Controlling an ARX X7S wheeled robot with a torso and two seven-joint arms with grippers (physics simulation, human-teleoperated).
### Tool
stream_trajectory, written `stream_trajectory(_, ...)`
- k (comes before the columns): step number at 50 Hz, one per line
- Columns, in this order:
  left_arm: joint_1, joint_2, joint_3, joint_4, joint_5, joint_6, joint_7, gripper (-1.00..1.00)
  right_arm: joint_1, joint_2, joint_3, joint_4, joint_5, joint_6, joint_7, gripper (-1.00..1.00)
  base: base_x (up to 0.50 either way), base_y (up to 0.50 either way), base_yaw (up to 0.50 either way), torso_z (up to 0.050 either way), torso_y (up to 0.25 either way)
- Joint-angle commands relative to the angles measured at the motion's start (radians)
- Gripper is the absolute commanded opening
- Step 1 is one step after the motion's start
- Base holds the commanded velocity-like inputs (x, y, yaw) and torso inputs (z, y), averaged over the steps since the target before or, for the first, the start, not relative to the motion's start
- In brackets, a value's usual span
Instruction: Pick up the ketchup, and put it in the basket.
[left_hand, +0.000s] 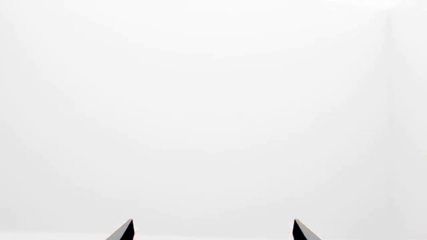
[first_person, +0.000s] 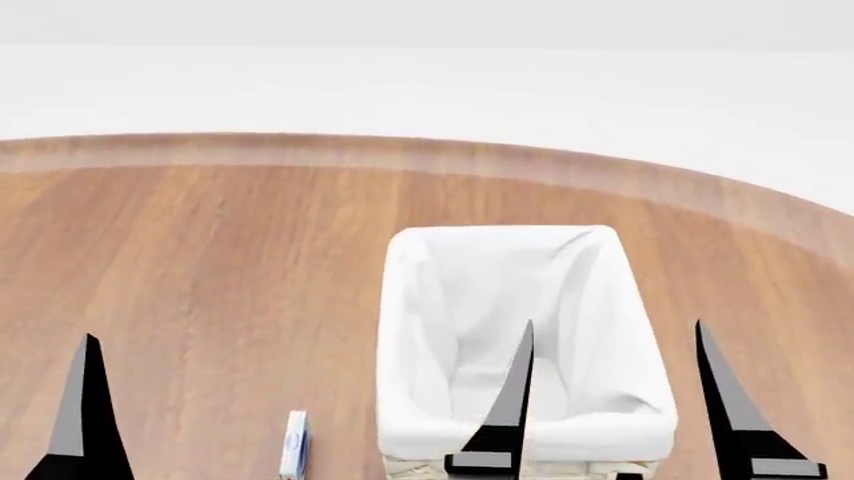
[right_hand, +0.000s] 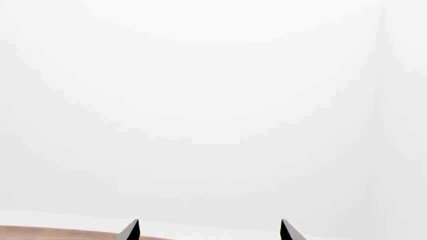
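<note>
The large rectangular cream wicker basket (first_person: 521, 345) with its white cloth liner stands on the brown wooden surface (first_person: 200, 280). The right hand (first_person: 614, 345) hangs over it, fingers spread wide, holding nothing. The left hand (left_hand: 213, 227) is likewise spread and bare. No ketchup bottle shows.

Wooden desk (first_person: 200, 260), rounded along the far edge, grain running front to back. Sitting on it, toward the near edge: basket (first_person: 400, 330), white liner over the rim. Just beside, a small blue-and-white item (first_person: 294, 445), too cropped to identify.
</note>
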Motion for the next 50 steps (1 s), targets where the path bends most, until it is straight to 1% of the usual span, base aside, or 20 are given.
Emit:
stream_trajectory(1, 0.0, -0.011, 0.005, -0.002, -0.008, 0.009, -0.011, 1.0, -0.001, 0.006, -0.006, 0.004, 0.005, -0.006, 0.007, 1.0, 0.0, 0.0, 0.0, 0.05, 0.0)
stream_trajectory(7, -0.007, -0.021, 0.018, 0.011, 0.014, -0.014, -0.028, 1.0, 0.001, 0.009, -0.008, 0.002, 0.007, -0.006, 0.011, 1.0, 0.0, 0.0, 0.0, 0.05, -0.007)
stream_trajectory(12, -0.007, -0.028, 0.028, 0.007, 0.03, -0.016, -0.035, 1.0, 0.001, 0.013, -0.011, 0.0, 0.009, -0.004, 0.014, 1.0, 0.0, 0.0, 0.0, 0.049, -0.129)
stream_trajectory(18, -0.01, -0.033, 0.034, 0.022, 0.029, -0.031, -0.044, 1.0, 0.002, 0.016, -0.013, -0.004, 0.011, -0.002, 0.018, 1.0, 0.0, 0.0, 0.0, 0.045, -0.166)
stream_trajectory(28, -0.007, -0.04, 0.041, 0.001, 0.029, -0.005, -0.043, 1.0, 0.001, 0.021, -0.016, 0.003, 0.015, -0.01, 0.023, 1.0, 0.0, 0.0, 0.0, 0.044, -0.176)
stream_trajectory(46, -0.009, -0.05, 0.044, 0.0, 0.016, -0.001, -0.056, 1.0, 0.005, 0.029, -0.019, -0.003, 0.023, -0.004, 0.033, 1.0, 0.0, 0.0, 0.0, 0.044, -0.177)
stream_trajectory(50, -0.013, -0.044, 0.026, -0.007, 0.001, 0.004, -0.069, 1.0, 0.006, 0.031, -0.02, -0.001, 0.025, -0.006, 0.035, 1.0, 0.0, 0.0, 0.0, 0.043, -0.177)
